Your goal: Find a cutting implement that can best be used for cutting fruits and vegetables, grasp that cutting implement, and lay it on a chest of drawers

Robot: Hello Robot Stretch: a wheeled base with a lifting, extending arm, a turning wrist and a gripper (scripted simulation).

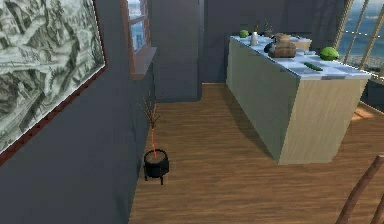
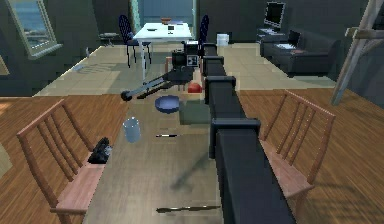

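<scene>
In the arm side view my arm [image 2: 235, 140] reaches out over a long grey-green dining table [image 2: 150, 180]. The gripper [image 2: 131, 96] points to the view's left near the table's far end. A blue bowl [image 2: 168, 103] stands just beside its fingers, so I cannot tell whether it holds anything. A small thin utensil [image 2: 165, 135] with a dark end lies mid-table. A longer thin dark utensil [image 2: 190, 209] lies near the bottom edge. A blue cup [image 2: 131, 128] stands between the bowl and the table's left side.
Wooden chairs flank the table, one on the left [image 2: 60, 150] and one on the right [image 2: 295, 130]. A dark object [image 2: 99, 152] lies at its left edge. Farther out stand a white table [image 2: 165, 32] and a dark sofa [image 2: 300, 50]. The forward view shows a kitchen island [image 1: 290, 95] with food and a potted plant [image 1: 154, 160] by the wall.
</scene>
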